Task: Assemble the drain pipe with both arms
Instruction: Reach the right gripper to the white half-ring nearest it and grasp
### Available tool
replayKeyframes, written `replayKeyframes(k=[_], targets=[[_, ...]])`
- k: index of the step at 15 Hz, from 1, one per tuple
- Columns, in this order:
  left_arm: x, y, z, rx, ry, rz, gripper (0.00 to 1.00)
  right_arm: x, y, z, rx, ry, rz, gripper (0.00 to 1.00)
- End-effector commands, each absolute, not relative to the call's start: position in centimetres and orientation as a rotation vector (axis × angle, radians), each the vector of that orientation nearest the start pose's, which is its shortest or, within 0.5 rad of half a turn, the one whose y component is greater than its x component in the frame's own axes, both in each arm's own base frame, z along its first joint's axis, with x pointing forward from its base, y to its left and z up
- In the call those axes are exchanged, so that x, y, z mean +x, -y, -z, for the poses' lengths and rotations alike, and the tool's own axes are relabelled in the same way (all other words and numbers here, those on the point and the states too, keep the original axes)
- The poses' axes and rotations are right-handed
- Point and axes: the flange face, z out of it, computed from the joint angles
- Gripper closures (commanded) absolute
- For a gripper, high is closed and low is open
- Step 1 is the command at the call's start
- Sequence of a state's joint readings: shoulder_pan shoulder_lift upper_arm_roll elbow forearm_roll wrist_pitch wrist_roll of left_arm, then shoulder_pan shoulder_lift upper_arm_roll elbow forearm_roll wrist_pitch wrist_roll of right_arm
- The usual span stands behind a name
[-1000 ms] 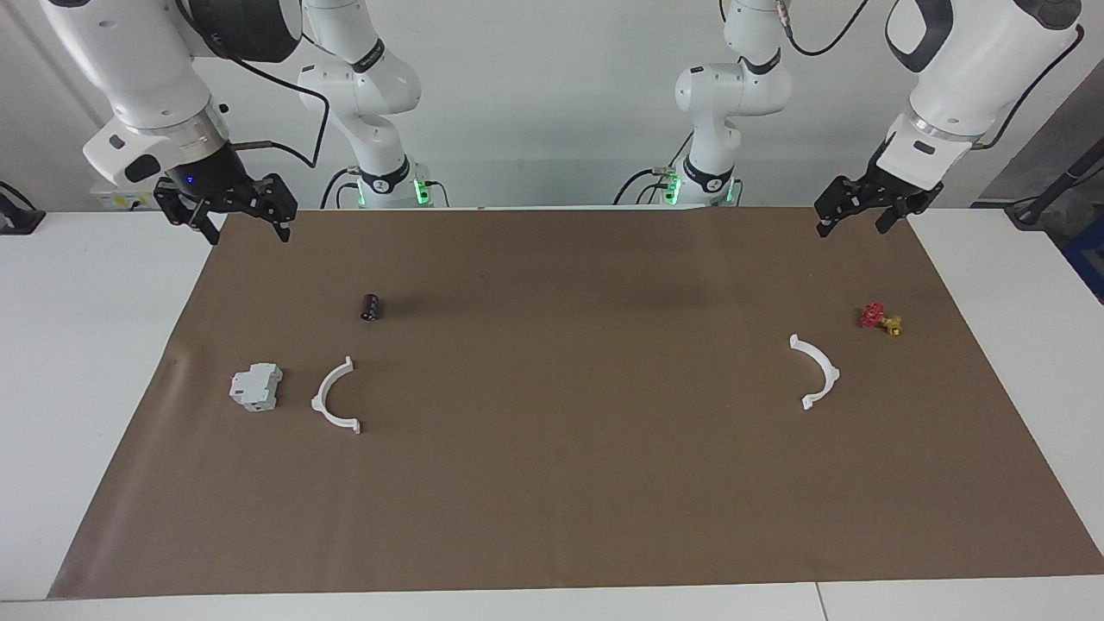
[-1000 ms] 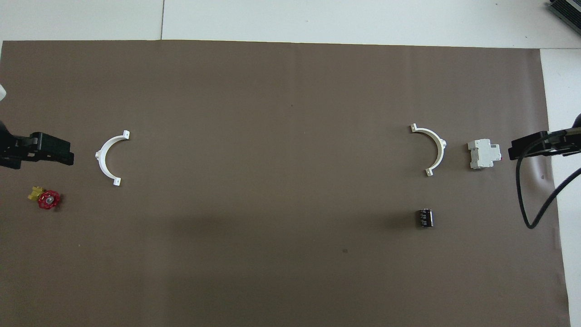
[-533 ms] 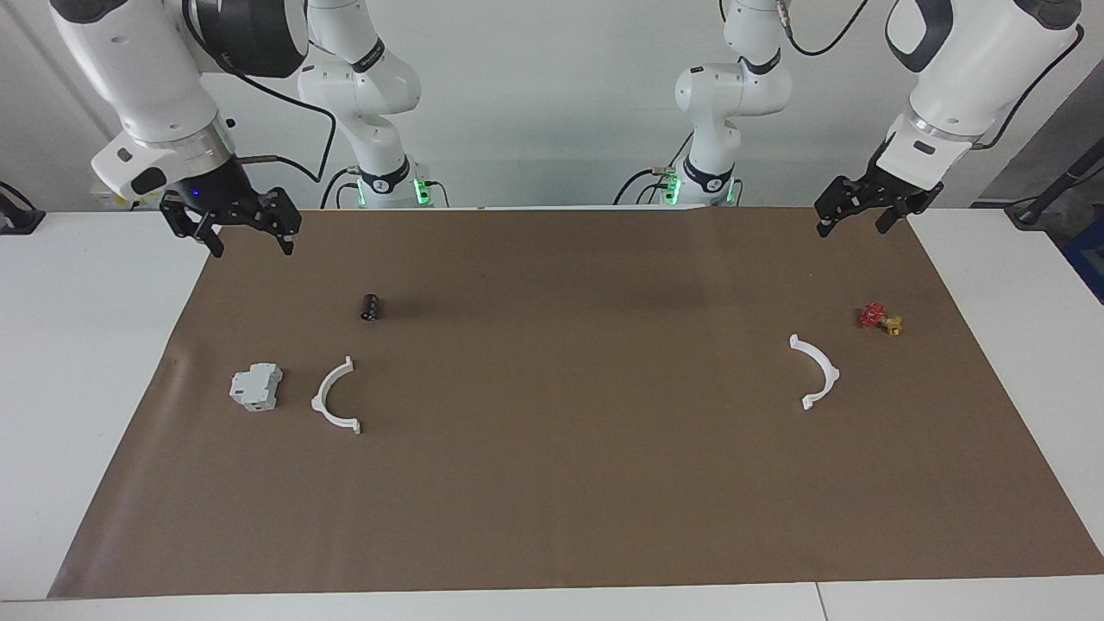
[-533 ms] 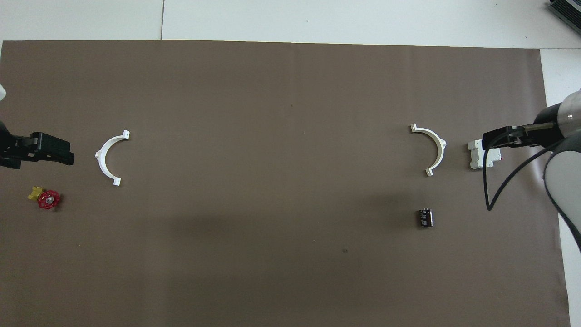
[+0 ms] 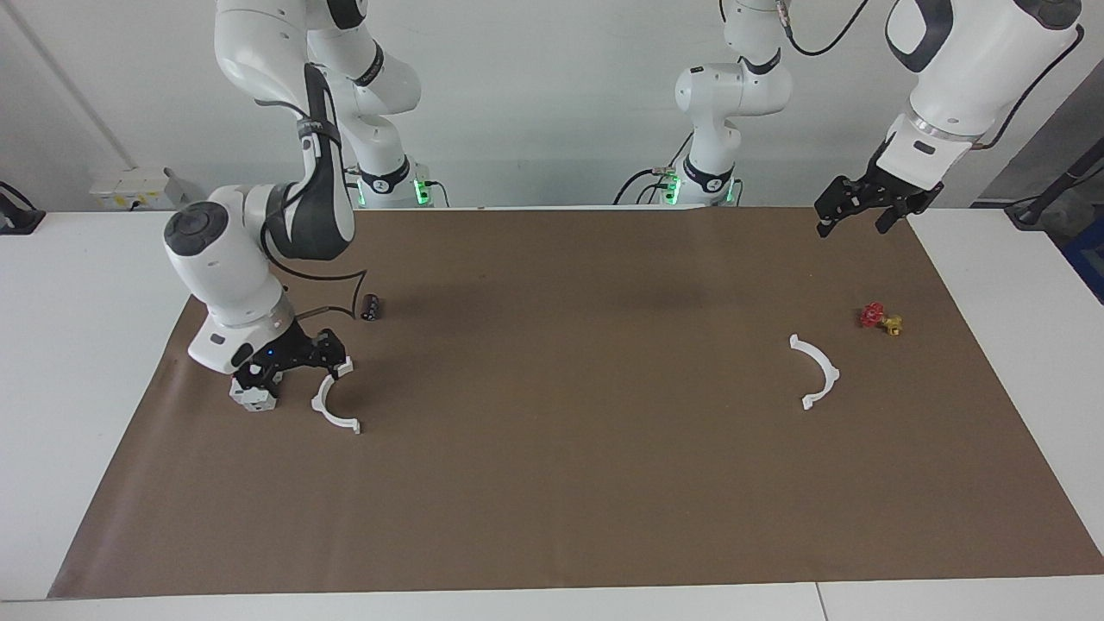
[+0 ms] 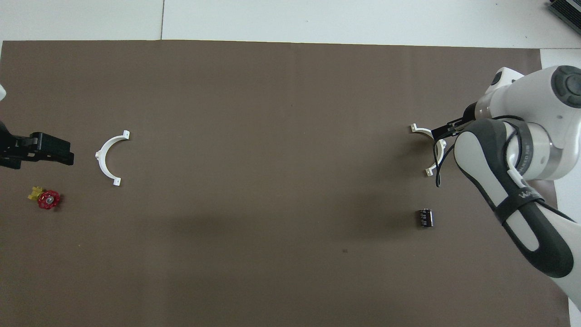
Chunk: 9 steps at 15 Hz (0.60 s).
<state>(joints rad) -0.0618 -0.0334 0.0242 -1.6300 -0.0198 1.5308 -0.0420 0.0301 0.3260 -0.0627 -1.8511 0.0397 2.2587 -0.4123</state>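
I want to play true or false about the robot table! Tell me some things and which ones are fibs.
1. The two white half-rings are joined into one ring. False: one half-ring lies toward the right arm's end, the other half-ring toward the left arm's end.
2. The right gripper is down low by a half-ring and the grey block. True.
3. The left gripper holds the red valve. False: the red valve lies on the brown mat.
4. A small black cylinder lies on the mat. True.

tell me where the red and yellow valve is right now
The red-and-yellow valve lies on the brown mat at the left arm's end, slightly nearer the robots than the white half-ring beside it.
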Motion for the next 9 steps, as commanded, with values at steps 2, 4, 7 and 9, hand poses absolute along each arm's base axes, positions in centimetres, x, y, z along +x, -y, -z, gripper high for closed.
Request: replayKeyframes(k=[2,4,7,9], targets=[[53.3,2.1,-61.5,-3.144,0.005,-0.085,0.0,62.3,3.1,-31.1,-3.051,0.704,0.126,0.01],[53.3,2.0,-61.5,-3.144,0.009,-0.085,0.0,62.5,3.2,-30.1,-3.03,0.654,0.162,0.04],[53.3,2.1,-61.5,-3.144,0.005,-0.085,0.0,61.8,3.8,-28.9,-3.016,0.703,0.133,0.1],[53.3,2.1,-61.5,-3.144,0.005,-0.085,0.0,61.5,4.2,-28.4,-3.015,0.737,0.151,0.17]])
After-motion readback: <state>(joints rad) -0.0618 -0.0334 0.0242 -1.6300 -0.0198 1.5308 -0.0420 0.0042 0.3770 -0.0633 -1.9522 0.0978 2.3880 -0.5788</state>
